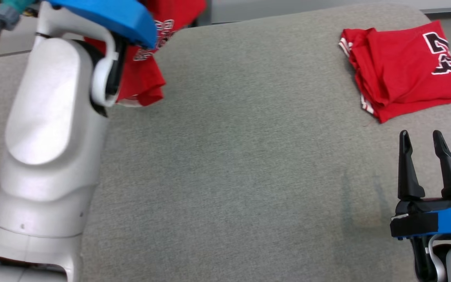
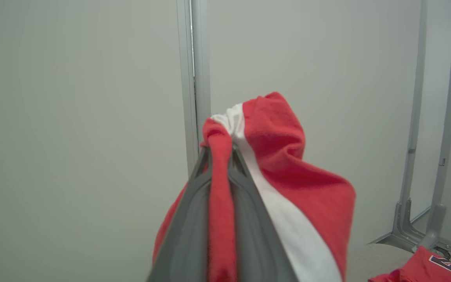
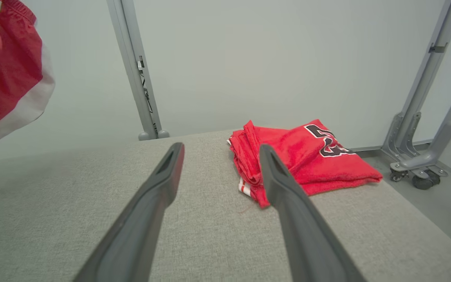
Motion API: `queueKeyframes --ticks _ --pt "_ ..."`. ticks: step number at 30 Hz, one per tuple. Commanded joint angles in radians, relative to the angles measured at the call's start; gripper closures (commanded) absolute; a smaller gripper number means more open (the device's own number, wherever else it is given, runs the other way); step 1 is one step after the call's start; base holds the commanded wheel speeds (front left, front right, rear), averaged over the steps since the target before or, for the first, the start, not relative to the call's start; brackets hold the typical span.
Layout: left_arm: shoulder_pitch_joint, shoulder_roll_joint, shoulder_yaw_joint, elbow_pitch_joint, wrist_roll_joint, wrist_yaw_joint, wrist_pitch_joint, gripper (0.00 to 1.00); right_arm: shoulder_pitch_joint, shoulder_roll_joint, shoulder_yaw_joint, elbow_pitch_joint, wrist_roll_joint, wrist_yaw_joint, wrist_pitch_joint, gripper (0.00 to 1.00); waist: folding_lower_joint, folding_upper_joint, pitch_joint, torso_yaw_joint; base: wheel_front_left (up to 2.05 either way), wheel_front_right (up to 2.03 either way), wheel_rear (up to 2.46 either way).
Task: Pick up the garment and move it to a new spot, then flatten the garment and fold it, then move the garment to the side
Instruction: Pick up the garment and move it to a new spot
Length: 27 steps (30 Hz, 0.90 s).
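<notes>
- Hanging from the left gripper (image 2: 220, 153): a bright red soft-cloth garment with a broad white band (image 2: 288, 164). Both dark fingers are pinched tight on a bunched fold of it. Red cloth is squeezed between them and spills over the tips.
- Head view: the garment (image 1: 143, 78) is held up at the far left edge of the grey woven-fabric table top (image 1: 249, 164). It is partly hidden behind the pale left forearm (image 1: 49, 117) and the blue wrist cover (image 1: 108, 15).
- Lower hem droops in soft folds. Contact with the table top: cannot tell.
- Look: crumpled, not flat. White-and-black lettering shows on two folds, and a white stripe runs along one edge.
- Right wrist view: a hanging corner of the garment (image 3: 6, 78), red with a white border, sits at the upper left, above the table top.
- Right gripper (image 1: 421, 137): fingers spread wide with nothing between them, low over the near right part of the table top.
- A second red garment (image 1: 405, 74), folded flat with black-and-white numerals on top, lies at the far right of the table top. It is beyond the right gripper's fingertips and apart from them.
</notes>
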Motion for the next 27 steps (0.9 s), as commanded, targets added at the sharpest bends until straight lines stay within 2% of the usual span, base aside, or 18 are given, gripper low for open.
queueKeyframes --ticks 1,7,15,20,21,22,23,27 --pt "0.015 -0.006 -0.011 -0.014 0.006 -0.005 0.005 1.0 0.01 0.003 0.004 0.007 0.008 0.001 -0.011 0.0 0.0001 -0.0001 -0.008 -0.018 0.0 0.0 0.0" --pt "0.092 -0.045 -0.09 -0.029 -0.002 -0.013 0.027 1.0 0.013 0.005 0.014 0.033 0.013 0.001 -0.027 0.0 0.0001 -0.0001 -0.01 -0.044 0.0 0.0 0.0" --pt "0.277 -0.077 -0.177 0.063 -0.027 -0.012 -0.018 1.0 0.008 0.005 0.023 0.055 0.018 0.001 -0.032 0.0 0.0001 -0.0001 -0.017 -0.041 0.0 0.0 0.0" --pt "0.393 -0.089 -0.271 0.132 -0.038 -0.023 -0.04 1.0 0.011 0.005 0.031 0.061 0.012 0.001 -0.026 0.0 0.0001 -0.0001 -0.029 -0.028 0.0 0.0 0.0" --pt "0.408 -0.091 -0.287 0.143 -0.039 -0.021 -0.046 0.91 0.012 0.005 0.033 0.064 0.012 0.001 -0.026 0.0 0.0001 -0.0001 -0.032 -0.026 0.0 0.0 0.0" --pt "0.42 -0.093 -0.303 0.153 -0.036 -0.018 -0.055 0.48 0.013 0.005 0.035 0.066 0.011 0.001 -0.025 0.0 0.0001 -0.0001 -0.037 -0.023 0.0 0.0 0.0" --pt "0.43 -0.095 -0.318 0.164 -0.041 -0.017 -0.06 0.0 0.013 0.005 0.039 0.067 0.011 0.001 -0.023 0.0 0.0001 -0.0001 -0.039 -0.021 0.0 0.0 0.0" --pt "0.449 -0.097 -0.346 0.165 -0.069 -0.005 -0.111 0.0 0.021 0.005 0.047 0.077 0.008 0.001 -0.021 0.0 0.0001 -0.0001 -0.065 -0.01 0.0 0.0 0.0"
